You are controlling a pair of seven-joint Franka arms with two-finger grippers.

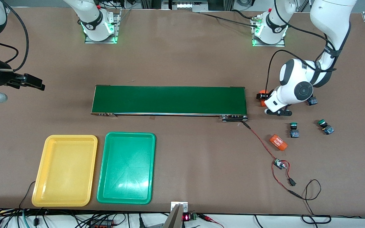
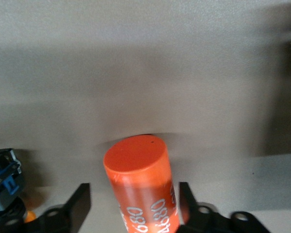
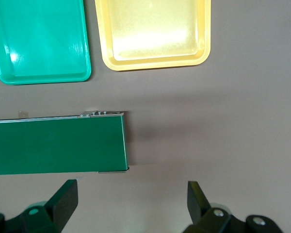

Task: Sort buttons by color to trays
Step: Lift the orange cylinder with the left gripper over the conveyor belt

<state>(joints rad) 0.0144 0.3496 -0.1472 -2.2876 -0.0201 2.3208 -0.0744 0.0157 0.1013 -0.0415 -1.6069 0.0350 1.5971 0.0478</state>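
Left gripper (image 2: 134, 194) low on the bench (image 1: 182, 47), fingers apart astride an orange cylinder (image 2: 136, 162), gaps on both sides. Just beside it, a blue-bodied button (image 2: 4, 177), cut off, cap unclear. Nearer the camera, one green-capped button (image 1: 294, 129) and a second green-capped button (image 1: 325, 126), caps toward the bases. Right gripper (image 3: 131, 194) wide over bare bench beside the conveyor (image 3: 56, 143).

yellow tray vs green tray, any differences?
Colour: the yellow tray is yellow, the green tray is green.
Place: the yellow tray lies toward the right arm's end of the table; the green tray sits beside it, closer to the middle.
Surface: the green tray shows a sharper glare spot than the yellow tray.
Shared: both are shallow rounded rectangles, no buttons in either, nearer the front camera than the conveyor belt.
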